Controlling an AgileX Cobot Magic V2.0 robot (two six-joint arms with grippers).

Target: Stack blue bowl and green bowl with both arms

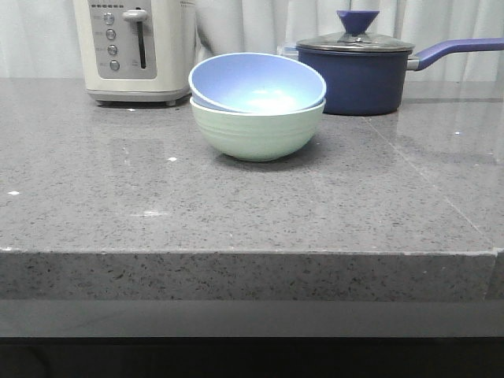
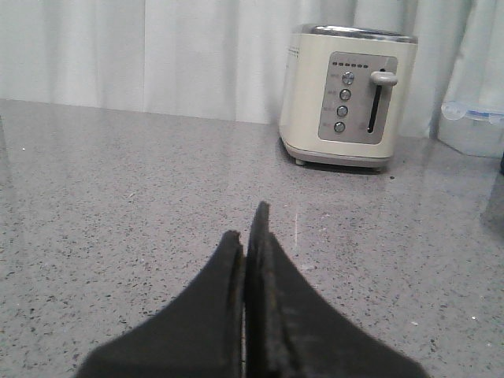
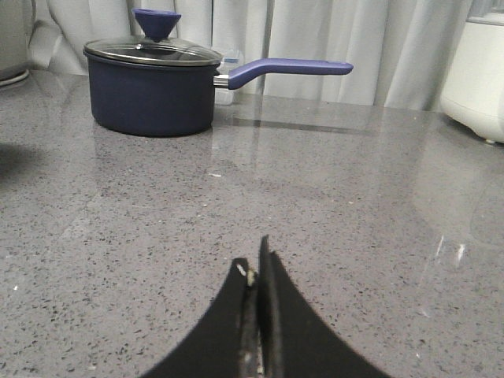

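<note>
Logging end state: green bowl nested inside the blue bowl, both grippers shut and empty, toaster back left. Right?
Stacking order is reversed. The front view shows the blue bowl sitting, slightly tilted, inside the green bowl. The rest holds: left gripper and right gripper shut and empty, toaster back left.

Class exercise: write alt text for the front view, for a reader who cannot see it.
A light blue bowl sits nested, slightly tilted, inside a pale green bowl on a grey speckled countertop. Behind them stand a cream toaster to the left and a dark navy lidded saucepan to the right. No robot arm is in view.
</note>
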